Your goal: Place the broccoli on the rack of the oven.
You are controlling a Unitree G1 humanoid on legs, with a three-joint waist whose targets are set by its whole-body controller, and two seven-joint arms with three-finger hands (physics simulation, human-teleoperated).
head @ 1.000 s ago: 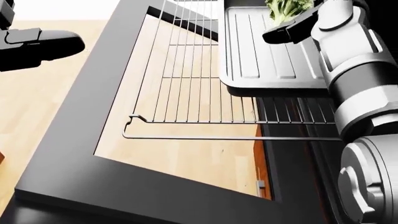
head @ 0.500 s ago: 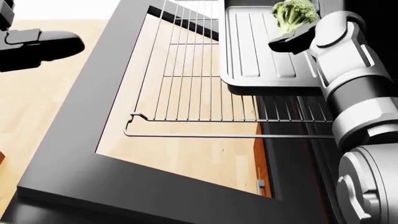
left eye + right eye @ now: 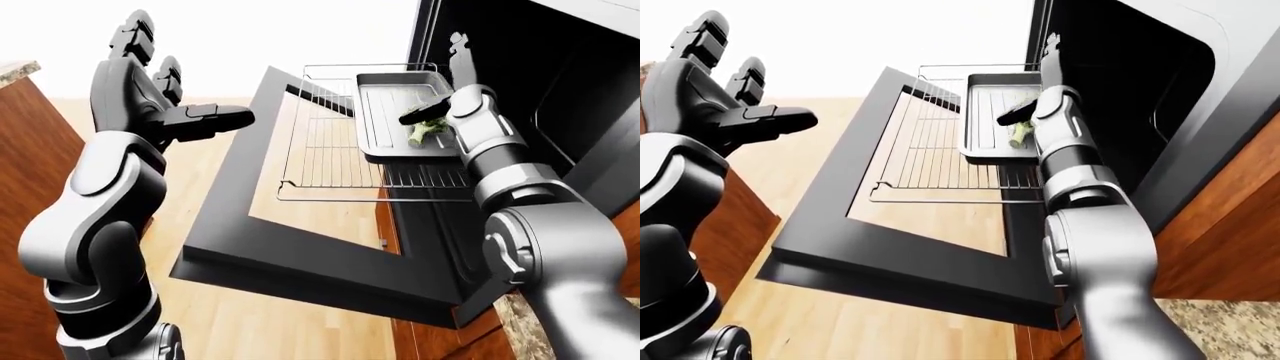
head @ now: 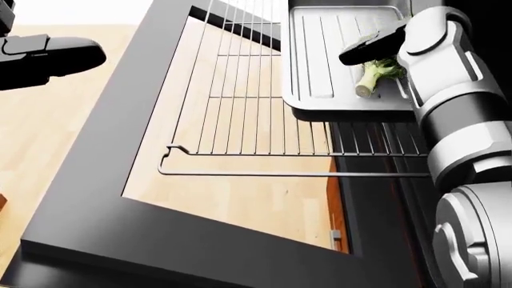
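On one rack [image 4: 240, 90], one tray [image 4: 320, 66], one broccoli [image 4: 374, 75]

1. The oven door [image 4: 96, 180] hangs open and fills the lower left of the head view, with the oven cavity [image 3: 520, 67] at the upper right of the left-eye view.
2. The rack [image 4: 240, 108] is pulled out over the door's window.
3. A baking tray [image 4: 320, 66] sits on the rack's right part.
4. The broccoli [image 4: 374, 73] lies on the tray, near its right edge (stalk toward the view's bottom).
5. The right hand [image 4: 376, 43] is just above the broccoli, fingers spread.
6. The left hand [image 3: 175, 112] is well apart, left of the door, fingers spread.
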